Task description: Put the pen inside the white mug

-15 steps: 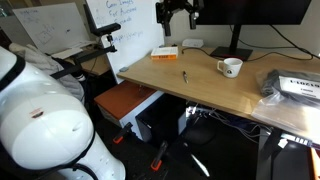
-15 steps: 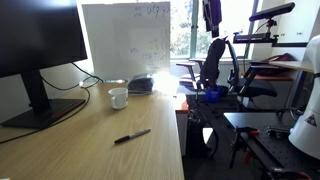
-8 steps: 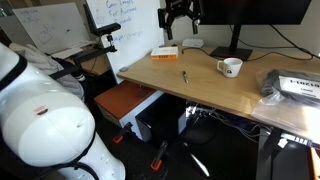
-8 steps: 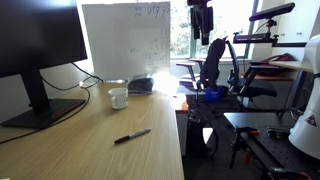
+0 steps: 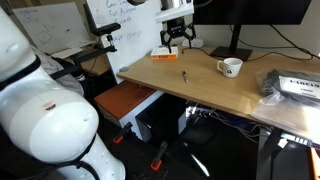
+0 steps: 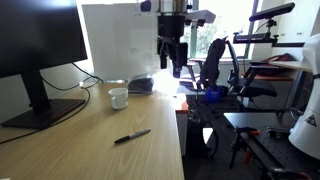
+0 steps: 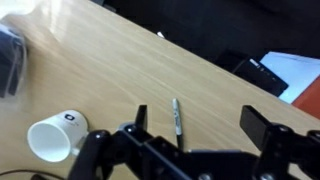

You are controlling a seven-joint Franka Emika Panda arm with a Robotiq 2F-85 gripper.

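Observation:
The pen is a thin dark stick lying flat on the wooden desk; it also shows in an exterior view and in the wrist view. The white mug stands upright to one side of it, seen too in an exterior view and at the lower left of the wrist view. My gripper hangs well above the desk, open and empty, in both exterior views. In the wrist view its fingers frame the pen from above.
A flat orange-and-white box lies near the desk's far corner. A monitor on a stand and a dark bag sit on the desk. A whiteboard stands behind, and office chairs are beyond the desk edge.
My gripper has come down from high above and moved over the desk toward the pen. The pen and mug have not moved.

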